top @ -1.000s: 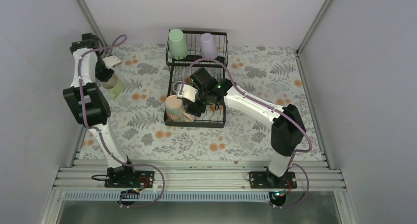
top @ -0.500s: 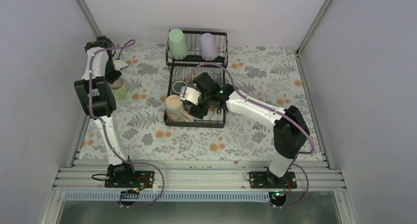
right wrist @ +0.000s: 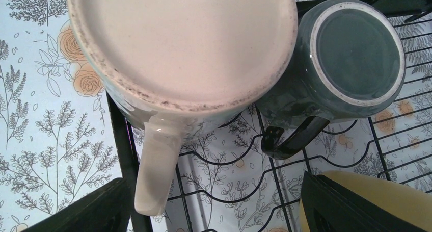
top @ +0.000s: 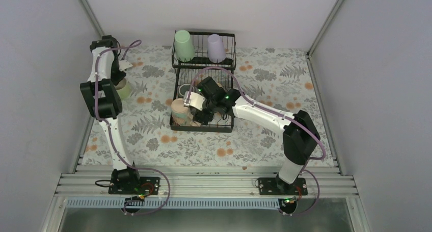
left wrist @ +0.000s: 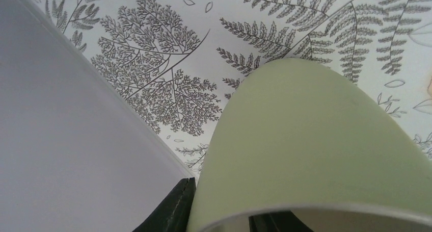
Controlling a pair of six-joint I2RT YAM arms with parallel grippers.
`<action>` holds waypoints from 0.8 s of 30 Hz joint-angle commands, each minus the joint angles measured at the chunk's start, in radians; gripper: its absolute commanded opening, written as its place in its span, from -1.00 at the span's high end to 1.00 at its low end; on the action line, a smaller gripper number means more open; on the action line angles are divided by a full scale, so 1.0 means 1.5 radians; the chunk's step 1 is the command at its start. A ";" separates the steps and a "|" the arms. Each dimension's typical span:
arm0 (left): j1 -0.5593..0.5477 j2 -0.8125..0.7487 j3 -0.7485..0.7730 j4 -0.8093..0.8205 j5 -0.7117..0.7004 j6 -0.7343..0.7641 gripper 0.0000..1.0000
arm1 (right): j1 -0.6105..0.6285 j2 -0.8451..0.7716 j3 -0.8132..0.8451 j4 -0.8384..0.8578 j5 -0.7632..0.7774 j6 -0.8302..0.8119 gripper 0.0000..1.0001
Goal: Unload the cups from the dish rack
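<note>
My left gripper (top: 120, 84) is opening at the wall of a light green cup (top: 124, 91), one finger (left wrist: 176, 206) outside and one inside. It lets go of the cup (left wrist: 316, 140) on the table by the left wall. My right gripper (top: 199, 113) is open over the lower tray of the black dish rack (top: 204, 129). In the right wrist view the open gripper (right wrist: 214, 211) has an upside-down beige mug (right wrist: 183, 43) ahead, its handle (right wrist: 153, 165) near the left finger. A dark grey-green mug (right wrist: 351, 53) and a yellow mug (right wrist: 377, 196) stand beside it. A mint tumbler (top: 182, 44) and a lavender tumbler (top: 216, 46) stand on the upper shelf.
The grey left wall (left wrist: 61, 140) lies right beside the light green cup. The floral tablecloth (top: 153, 135) covers the table around the rack. Rack wires (right wrist: 122, 135) run under and beside the right fingers.
My left arm has moved down near the left wall with the light green cup. My right gripper has stayed over the lower tray, near the beige mug.
</note>
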 commanded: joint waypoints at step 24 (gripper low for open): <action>-0.012 -0.188 0.020 -0.011 0.041 0.045 -0.21 | 0.035 0.051 0.022 0.007 0.024 0.014 -0.71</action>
